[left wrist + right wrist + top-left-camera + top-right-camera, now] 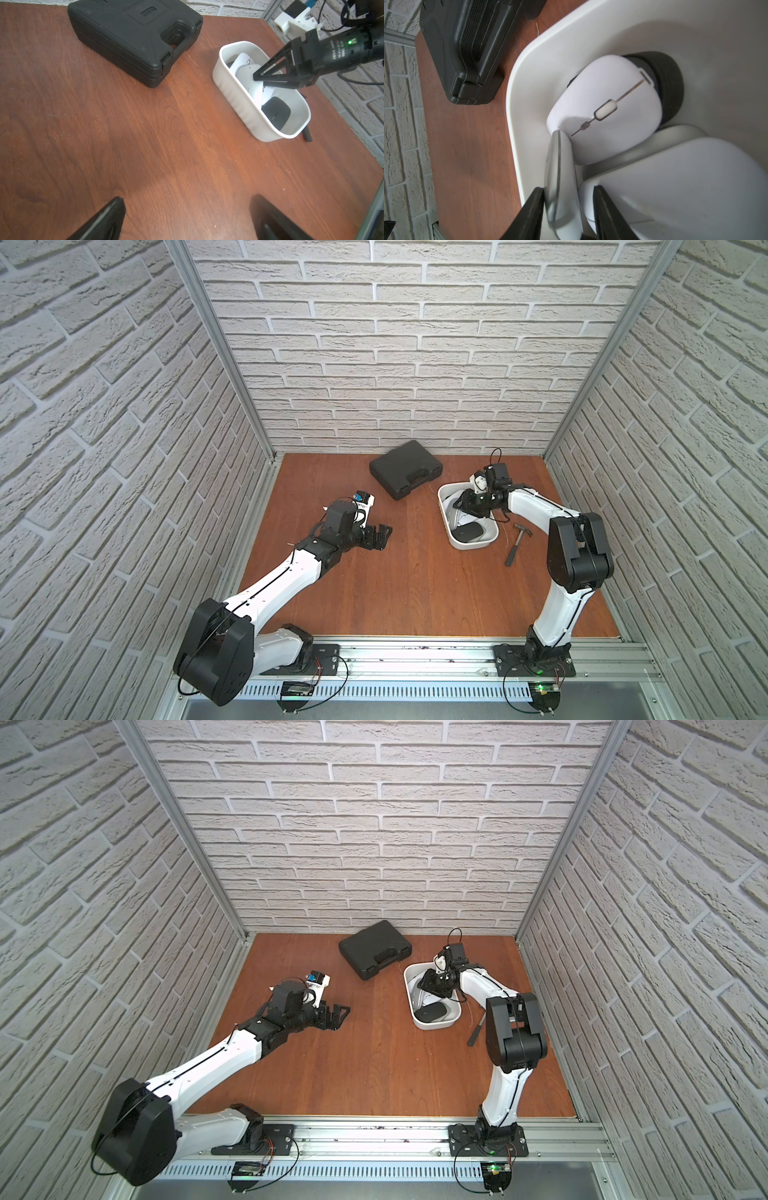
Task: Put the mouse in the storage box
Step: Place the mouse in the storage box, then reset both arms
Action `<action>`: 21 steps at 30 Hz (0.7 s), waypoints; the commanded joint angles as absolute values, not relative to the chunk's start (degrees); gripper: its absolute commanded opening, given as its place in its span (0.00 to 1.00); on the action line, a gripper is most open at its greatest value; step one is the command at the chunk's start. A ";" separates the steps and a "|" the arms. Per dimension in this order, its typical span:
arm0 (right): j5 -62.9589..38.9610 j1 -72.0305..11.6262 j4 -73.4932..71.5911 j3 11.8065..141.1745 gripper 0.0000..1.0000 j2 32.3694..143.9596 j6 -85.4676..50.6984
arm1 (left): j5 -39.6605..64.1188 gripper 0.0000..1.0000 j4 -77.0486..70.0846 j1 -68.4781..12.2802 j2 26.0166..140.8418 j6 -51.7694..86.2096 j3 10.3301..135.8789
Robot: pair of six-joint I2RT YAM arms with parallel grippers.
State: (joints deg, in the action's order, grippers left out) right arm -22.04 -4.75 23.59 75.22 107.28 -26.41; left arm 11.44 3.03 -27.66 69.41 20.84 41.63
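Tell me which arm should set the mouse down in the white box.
Right. The right claw straddles the mouse inside the box; the left claw hangs open across the table.

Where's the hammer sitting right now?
In a top view the hammer lies flat on the table on the robot's right side, just right of the storage box and apart from it.

Honestly the worktop [145,135] looks like reddish wood grain with a slight sheen, the storage box [234,93] smooth matt white plastic, the black case [116,31] pebbly matt plastic, and the mouse [562,176] smooth white with silvery trim.
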 commanded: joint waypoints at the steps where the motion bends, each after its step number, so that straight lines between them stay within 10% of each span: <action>1: -16.23 -4.78 24.76 74.81 0.44 103.10 -24.82 | 11.77 0.98 1.71 -27.33 69.69 21.00 42.25; 21: -8.75 -8.37 9.43 64.46 0.50 90.17 -21.19 | 4.32 0.98 0.09 -25.22 69.04 22.30 41.44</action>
